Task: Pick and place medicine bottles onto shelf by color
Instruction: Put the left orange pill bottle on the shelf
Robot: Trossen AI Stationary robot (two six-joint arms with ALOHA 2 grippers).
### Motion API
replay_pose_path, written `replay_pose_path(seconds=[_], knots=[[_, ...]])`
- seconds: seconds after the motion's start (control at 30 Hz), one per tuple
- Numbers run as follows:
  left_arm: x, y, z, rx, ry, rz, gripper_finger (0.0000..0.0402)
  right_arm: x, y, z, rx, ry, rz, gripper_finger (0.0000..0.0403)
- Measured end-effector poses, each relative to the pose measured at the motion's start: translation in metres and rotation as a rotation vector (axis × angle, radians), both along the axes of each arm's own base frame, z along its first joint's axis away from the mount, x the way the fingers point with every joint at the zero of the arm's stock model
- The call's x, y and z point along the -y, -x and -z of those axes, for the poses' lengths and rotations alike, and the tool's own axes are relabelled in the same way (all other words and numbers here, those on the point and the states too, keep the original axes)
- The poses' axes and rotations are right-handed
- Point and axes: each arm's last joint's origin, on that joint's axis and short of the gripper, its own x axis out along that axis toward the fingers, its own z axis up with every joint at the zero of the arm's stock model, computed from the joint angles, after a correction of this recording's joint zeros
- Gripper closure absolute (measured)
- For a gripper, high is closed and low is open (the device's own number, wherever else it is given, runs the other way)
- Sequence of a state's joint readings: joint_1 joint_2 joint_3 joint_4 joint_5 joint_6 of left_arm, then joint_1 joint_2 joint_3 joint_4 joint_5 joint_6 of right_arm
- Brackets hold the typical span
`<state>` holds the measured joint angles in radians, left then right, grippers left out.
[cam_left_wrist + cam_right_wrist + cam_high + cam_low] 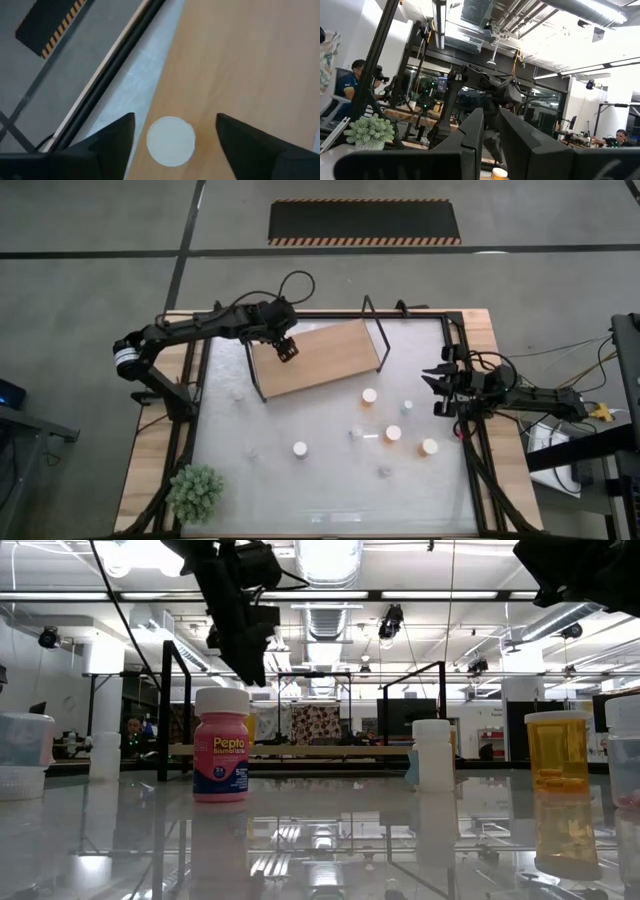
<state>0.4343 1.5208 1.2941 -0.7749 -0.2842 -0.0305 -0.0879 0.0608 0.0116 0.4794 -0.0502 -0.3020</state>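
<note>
My left gripper (287,350) hovers open over the far-left part of the shelf (330,355), a light-brown board with black wire end frames. In the left wrist view its two fingers stand apart on either side of a white bottle cap (171,141), seen from above, and do not touch it. That bottle stands on the board (240,60), close to its edge. Several more small bottles stand on the glossy table, among them orange ones (370,395) (393,433) (429,446) and a white-capped one (300,448). My right gripper (437,385) waits at the table's right edge, its fingers a narrow gap apart (491,112).
The low view shows a pink Pepto bottle (221,745), a white bottle (432,755) and an orange bottle (557,755) near the camera. A green plant (196,492) sits at the near-left corner. The shelf's wire frames (378,330) rise above the board. People sit beyond the table.
</note>
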Motion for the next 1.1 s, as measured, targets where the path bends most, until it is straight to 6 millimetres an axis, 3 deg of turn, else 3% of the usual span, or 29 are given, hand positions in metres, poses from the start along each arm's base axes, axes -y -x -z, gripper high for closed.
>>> replay_pose_path(seconds=[0.37,0.43,1.1], knots=[[0.000,0.001,0.022,-0.079,-0.013,-0.041,0.0370,0.000,0.000,0.000,-0.004,0.004,0.002,0.0351],[0.000,0.002,0.023,-0.078,-0.001,-0.035,0.0393,0.000,0.000,0.000,-0.004,0.005,0.003,0.0351],[0.004,0.008,0.040,-0.124,0.038,-0.027,0.0389,0.000,0.000,0.001,-0.007,0.011,0.005,0.0351]])
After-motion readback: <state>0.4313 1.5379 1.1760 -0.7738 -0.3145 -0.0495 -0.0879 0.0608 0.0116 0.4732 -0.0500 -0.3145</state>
